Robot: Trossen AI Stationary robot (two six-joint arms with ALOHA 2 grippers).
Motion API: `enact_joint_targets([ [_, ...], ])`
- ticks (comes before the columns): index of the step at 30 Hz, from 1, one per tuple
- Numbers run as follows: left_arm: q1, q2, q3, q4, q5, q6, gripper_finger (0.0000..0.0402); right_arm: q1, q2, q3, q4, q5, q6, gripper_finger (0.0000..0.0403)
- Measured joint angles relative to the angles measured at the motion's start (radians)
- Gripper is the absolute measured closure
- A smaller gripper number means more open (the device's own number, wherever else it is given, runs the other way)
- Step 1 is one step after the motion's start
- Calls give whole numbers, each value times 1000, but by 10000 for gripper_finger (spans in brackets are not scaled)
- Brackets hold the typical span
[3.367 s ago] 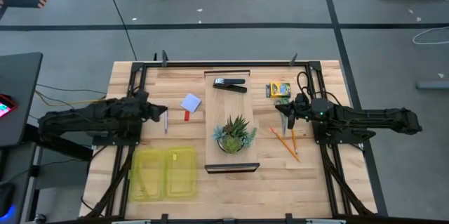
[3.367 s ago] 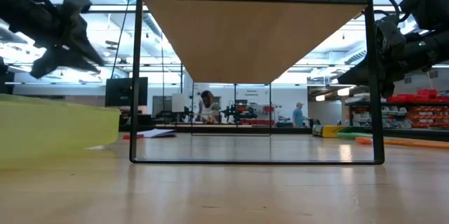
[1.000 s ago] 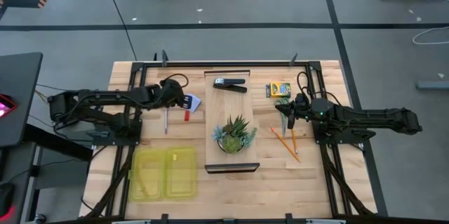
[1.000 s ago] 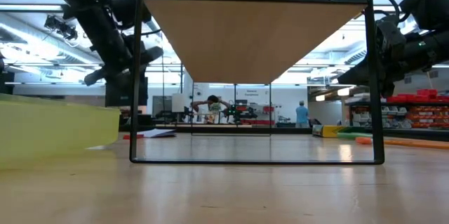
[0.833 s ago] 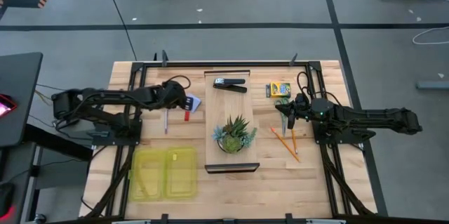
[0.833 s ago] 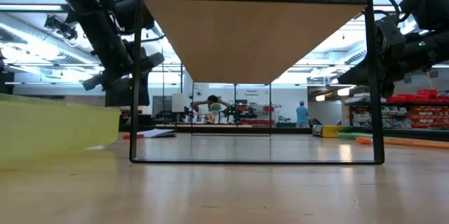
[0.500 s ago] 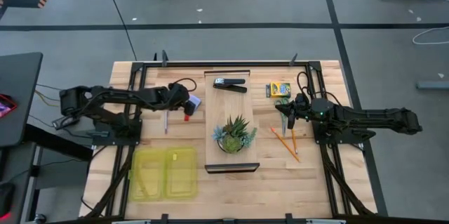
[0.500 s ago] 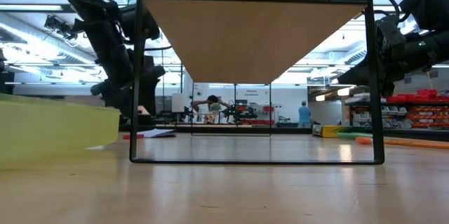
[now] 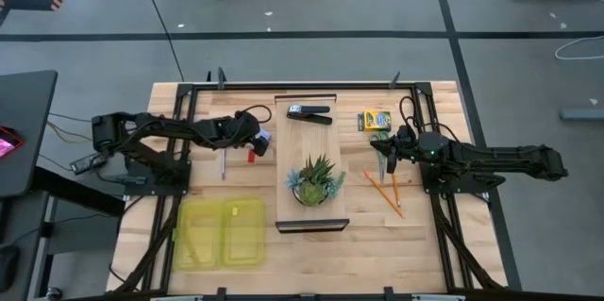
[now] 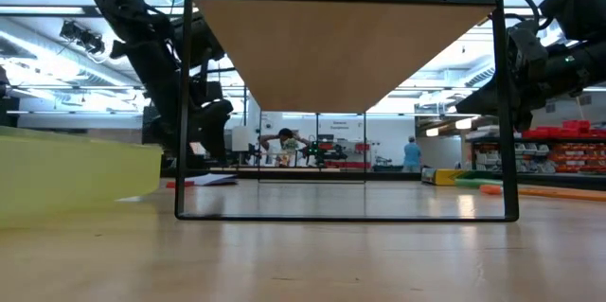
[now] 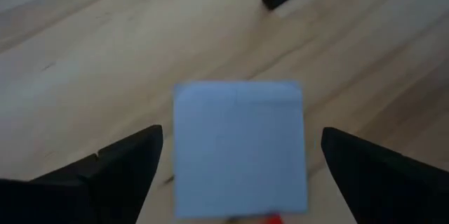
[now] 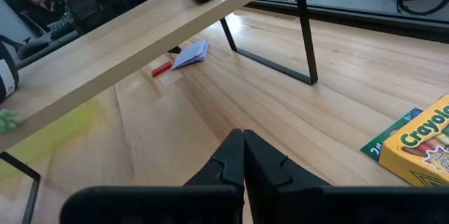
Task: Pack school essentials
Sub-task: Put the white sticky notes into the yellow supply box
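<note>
The pale blue square note pad (image 9: 262, 138) lies flat on the table left of the wooden shelf, with the tiny red piece (image 9: 252, 157) just near of it. My left gripper (image 9: 251, 138) hangs over the pad, open. In the left wrist view its two fingers stand either side of the pad (image 11: 238, 147); I see no touch. My right gripper (image 9: 388, 153) is shut and empty, above the table right of the shelf. The yellow-and-green crayon box (image 9: 375, 120), green-handled scissors (image 9: 379, 137) and thin orange pencils (image 9: 385, 190) lie around it.
A wooden shelf (image 9: 312, 225) on black legs stands mid-table with a black stapler (image 9: 310, 112) and a spiky green plant (image 9: 316, 180) on it. An open yellow-green container (image 9: 222, 233) lies near left. A thin pen (image 9: 224, 162) lies left of the pad.
My left gripper has gone toward the table's right edge and down, ending over the note pad. The pad and the red piece have stayed where they were.
</note>
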Motion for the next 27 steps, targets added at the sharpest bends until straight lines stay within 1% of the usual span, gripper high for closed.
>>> enact_joint_targets([
  [5, 38, 52, 0, 13, 15, -36, 2, 0, 0, 0, 0, 0, 0, 393],
  [9, 48, 79, 0, 65, 20, -32, 2, 0, 0, 0, 0, 0, 0, 393],
  [12, 45, 81, 0, 102, 21, -32, 2, 0, 0, 0, 0, 0, 0, 393],
  [18, 45, 81, 0, 103, 47, -33, 1, 0, 0, 0, 0, 0, 0, 393],
  [27, 43, 95, 0, 108, 48, -31, 1, 0, 0, 0, 0, 0, 0, 393],
])
